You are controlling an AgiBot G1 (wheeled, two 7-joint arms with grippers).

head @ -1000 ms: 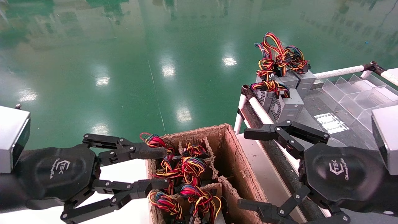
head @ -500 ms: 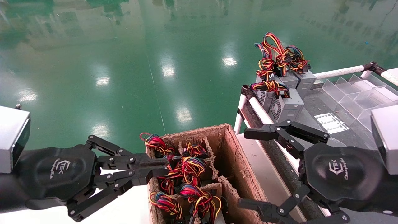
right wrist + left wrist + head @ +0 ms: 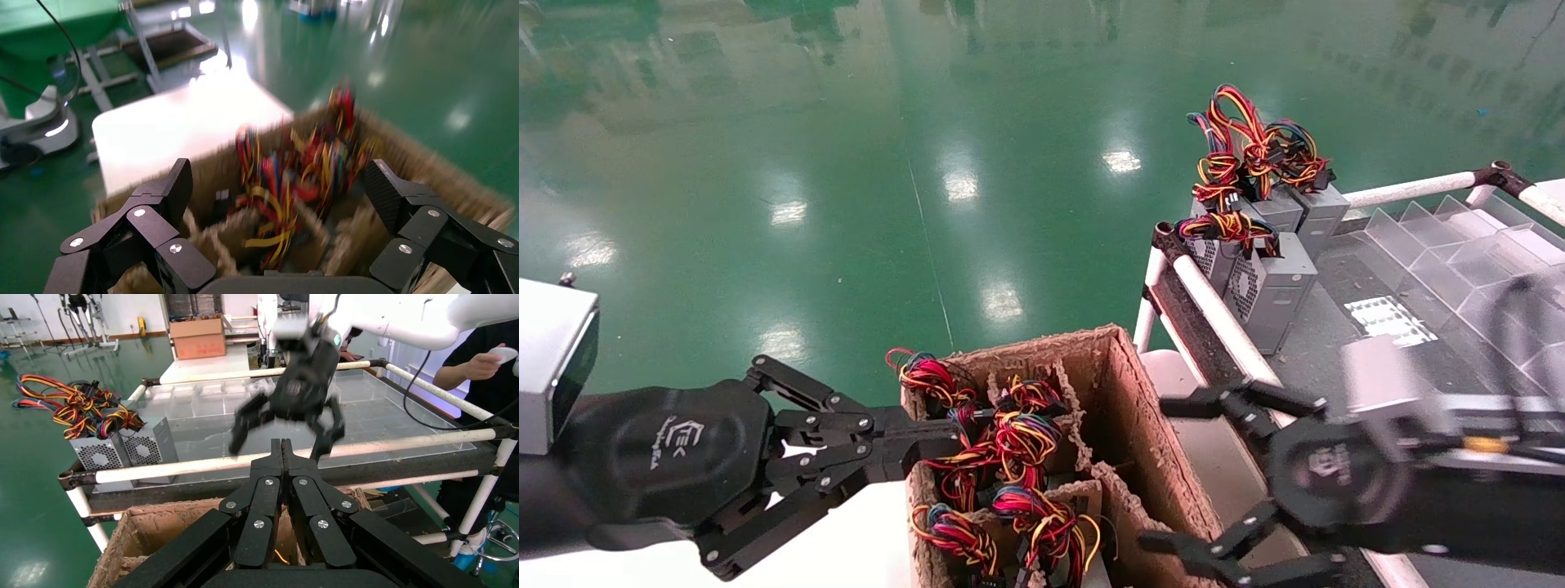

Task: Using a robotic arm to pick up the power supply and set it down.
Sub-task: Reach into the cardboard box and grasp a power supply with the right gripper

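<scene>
Several power supplies stand in a cardboard box; only their red, yellow and orange wire bundles show. More grey power supplies stand on the rack at the right, wires on top. My left gripper is shut at the box's left rim, beside the bundles, with nothing between its fingers. My right gripper is open and blurred, just right of the box's right wall. In the right wrist view this gripper faces the wire bundles in the box.
A white-tube rail edges the rack, which carries clear plastic dividers. A white table lies left of the box. Green floor lies beyond. A person stands behind the rack in the left wrist view.
My left gripper went from open to shut at the box's left rim. My right gripper has swung left and down from over the rail toward the box.
</scene>
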